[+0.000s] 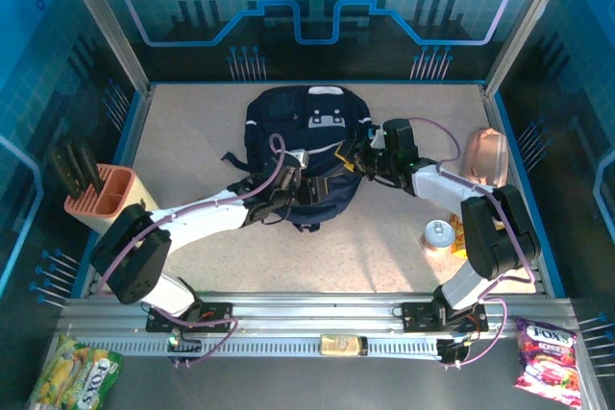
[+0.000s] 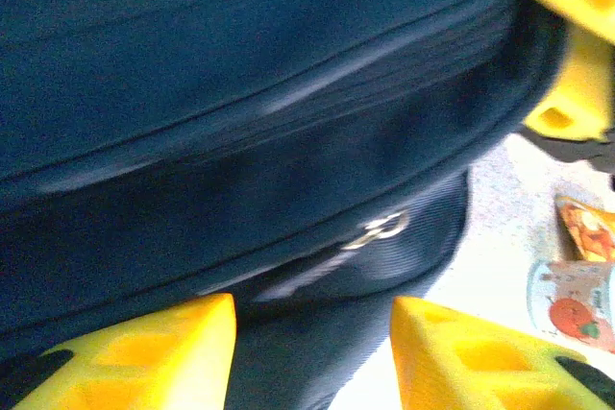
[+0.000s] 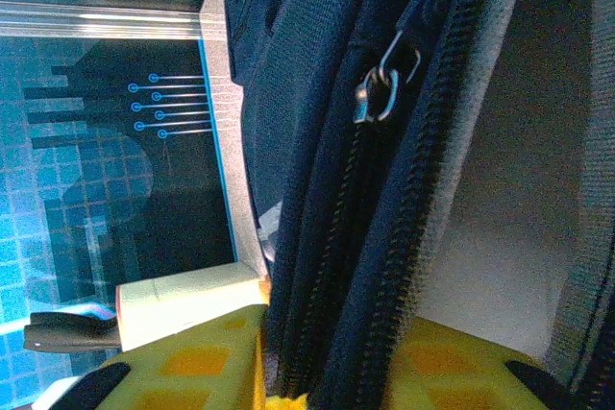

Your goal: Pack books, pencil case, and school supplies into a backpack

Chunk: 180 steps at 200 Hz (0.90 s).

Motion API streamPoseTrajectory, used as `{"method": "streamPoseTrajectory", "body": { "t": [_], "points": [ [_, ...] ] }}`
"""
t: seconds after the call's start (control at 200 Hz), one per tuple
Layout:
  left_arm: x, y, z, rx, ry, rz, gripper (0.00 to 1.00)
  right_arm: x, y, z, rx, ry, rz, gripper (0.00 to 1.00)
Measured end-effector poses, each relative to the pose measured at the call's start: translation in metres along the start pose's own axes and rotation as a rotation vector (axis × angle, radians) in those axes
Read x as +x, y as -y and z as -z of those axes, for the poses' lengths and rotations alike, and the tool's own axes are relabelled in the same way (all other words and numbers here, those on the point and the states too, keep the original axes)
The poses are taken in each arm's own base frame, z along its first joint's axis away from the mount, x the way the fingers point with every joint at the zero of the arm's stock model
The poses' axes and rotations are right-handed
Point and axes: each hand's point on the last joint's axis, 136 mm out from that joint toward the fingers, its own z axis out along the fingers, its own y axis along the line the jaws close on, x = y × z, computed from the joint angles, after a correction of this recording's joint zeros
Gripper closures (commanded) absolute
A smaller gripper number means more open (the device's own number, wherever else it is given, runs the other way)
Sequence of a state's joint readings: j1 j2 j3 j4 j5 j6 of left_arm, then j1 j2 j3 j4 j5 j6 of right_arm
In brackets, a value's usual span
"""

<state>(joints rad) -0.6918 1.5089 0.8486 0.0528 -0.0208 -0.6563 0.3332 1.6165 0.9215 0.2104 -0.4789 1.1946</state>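
Note:
The dark navy backpack (image 1: 306,141) lies in the middle of the table. My right gripper (image 1: 363,158) is at its right side, and in the right wrist view it (image 3: 332,333) is shut on the folded zip edge of the backpack (image 3: 384,189), below a metal zip pull (image 3: 380,93). My left gripper (image 1: 288,184) is at the bag's front left. Its yellow fingers (image 2: 144,352) stand apart, with dark fabric and a zip pull (image 2: 384,228) just beyond them. The pinkish-tan pencil case (image 1: 485,153) rests at the right wall. A flat orange supply (image 1: 461,237) lies near the right arm. The books are out of view.
A pink rack (image 1: 96,194) with black pieces stands at the left wall. A small printed can (image 1: 438,233) sits beside the right arm, close to the orange piece. Snack bags (image 1: 548,357) lie outside the front rail. Walls enclose the table on three sides.

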Motion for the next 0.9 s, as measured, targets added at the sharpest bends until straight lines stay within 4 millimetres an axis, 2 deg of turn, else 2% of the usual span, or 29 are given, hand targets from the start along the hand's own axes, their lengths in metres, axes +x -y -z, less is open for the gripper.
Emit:
{"method": "streamPoseTrajectory", "body": {
  "t": [0.115, 0.315, 0.9],
  "points": [
    [0.008, -0.009, -0.004, -0.019, -0.015, 0.028, 0.51, 0.0, 0.0, 0.0, -0.001, -0.001, -0.002, 0.7],
    [0.005, -0.003, -0.011, 0.016, -0.001, 0.049, 0.5, 0.0, 0.0, 0.0, 0.0, 0.0, -0.002, 0.7],
    [-0.006, 0.016, -0.015, 0.105, 0.037, 0.007, 0.71, -0.002, -0.005, 0.0, -0.022, 0.01, 0.013, 0.7]
  ]
}}
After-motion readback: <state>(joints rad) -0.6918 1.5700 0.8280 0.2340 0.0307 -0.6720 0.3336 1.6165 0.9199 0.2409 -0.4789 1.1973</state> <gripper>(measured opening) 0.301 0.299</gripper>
